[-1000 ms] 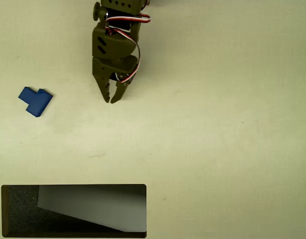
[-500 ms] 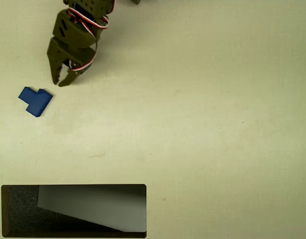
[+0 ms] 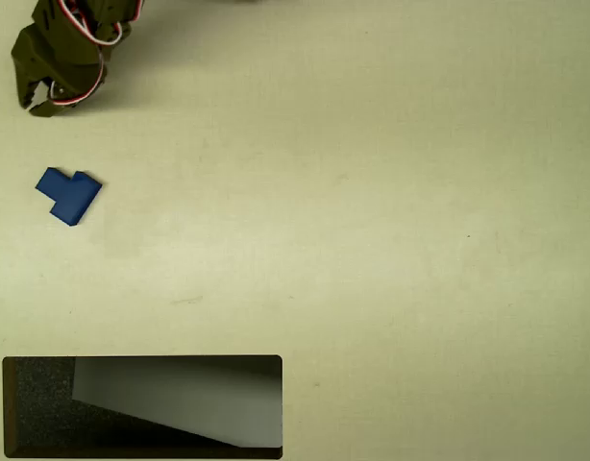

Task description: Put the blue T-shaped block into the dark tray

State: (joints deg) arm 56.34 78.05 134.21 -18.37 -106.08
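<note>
Swinging leftward, the pincer (image 3: 37, 105) is hovering slightly parted, empty; blue T-shaped block (image 3: 69, 195) lying below it, dark tray (image 3: 141, 361) further below, nothing grasped yet.

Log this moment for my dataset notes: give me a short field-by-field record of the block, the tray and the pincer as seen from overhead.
view: overhead
block: blue T-shaped block, flat on the table, left side, untouched
tray: dark tray, bottom-left corner, black foam inside with a pale glare wedge, nothing in it
pincer: pincer, top-left corner, tips pointing down the picture, slightly parted, holding nothing
pincer vs block: apart; block lies below the pincer in the picture
block vs tray: apart; tray lies further down the picture
task state: block not yet picked up
</note>
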